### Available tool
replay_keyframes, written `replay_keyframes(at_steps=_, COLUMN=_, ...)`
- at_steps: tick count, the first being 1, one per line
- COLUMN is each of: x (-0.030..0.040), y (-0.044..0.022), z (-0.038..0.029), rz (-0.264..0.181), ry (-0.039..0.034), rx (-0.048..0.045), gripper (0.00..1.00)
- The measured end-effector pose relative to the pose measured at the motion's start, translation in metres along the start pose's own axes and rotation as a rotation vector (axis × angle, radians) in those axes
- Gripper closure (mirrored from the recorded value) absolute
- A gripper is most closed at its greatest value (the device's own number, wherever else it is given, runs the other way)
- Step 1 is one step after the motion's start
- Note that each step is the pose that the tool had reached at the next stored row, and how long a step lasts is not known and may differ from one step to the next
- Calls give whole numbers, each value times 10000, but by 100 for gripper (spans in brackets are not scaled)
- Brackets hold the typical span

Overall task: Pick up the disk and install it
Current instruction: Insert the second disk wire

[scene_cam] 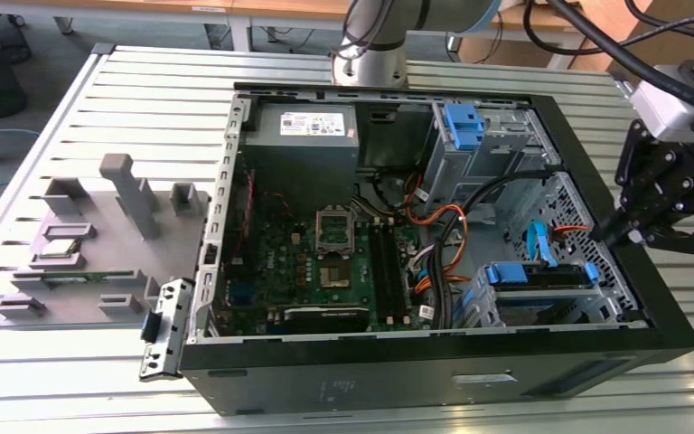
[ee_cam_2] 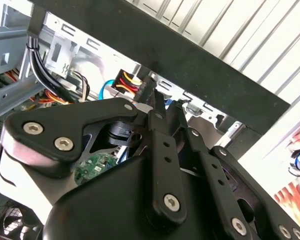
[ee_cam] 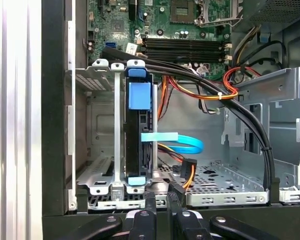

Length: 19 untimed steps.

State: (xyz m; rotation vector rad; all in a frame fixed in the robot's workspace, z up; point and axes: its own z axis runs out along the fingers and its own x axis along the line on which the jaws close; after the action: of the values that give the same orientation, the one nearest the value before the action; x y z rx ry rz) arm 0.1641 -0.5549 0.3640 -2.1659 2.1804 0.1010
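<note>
The disk [ee_cam: 138, 145] stands on edge in the metal drive cage [ee_cam: 97, 150] at the case's front corner, blue bracket rails on its edges. In the exterior view the disk [scene_cam: 540, 277] sits in that cage at the lower right of the open computer case [scene_cam: 444, 362]. My gripper [scene_cam: 622, 237] hangs over the case's wall on the exterior view's right, apart from the disk. Its black fingers stand close together with nothing between them, as both wrist views show: gripper [ee_cam: 161, 201], gripper [ee_cam_2: 165, 107].
Black, orange and blue cables [ee_cam: 210, 95] run across the bay beside the cage. A motherboard [scene_cam: 323, 262] and a grey power-supply box [scene_cam: 304, 136] fill the case's left half. A blue bracket [scene_cam: 462, 122] sits in the upper cage. A grey fixture [scene_cam: 94, 235] with parts stands on the table.
</note>
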Motion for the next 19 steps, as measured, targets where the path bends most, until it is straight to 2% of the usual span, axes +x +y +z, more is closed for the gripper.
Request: replay_keyframes(at_steps=19, x=-104, y=-44, z=34, rz=-159, ry=-64, rx=-41, gripper=76)
